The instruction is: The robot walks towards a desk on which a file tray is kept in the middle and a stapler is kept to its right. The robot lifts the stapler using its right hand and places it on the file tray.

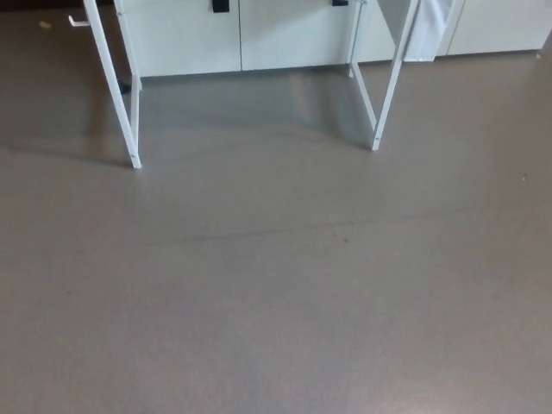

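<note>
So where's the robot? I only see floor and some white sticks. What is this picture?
This picture comes from a camera on the robot's head, looking down at what is in front of it. Most of it is smooth grey floor. The white sticks are the slanted white metal legs of a desk. The desk's top is outside the picture, so nothing lying on it shows. Behind the legs stand white cabinets. The robot has two arms with black hands, but neither hand shows here, so you cannot see it holding anything.
</note>
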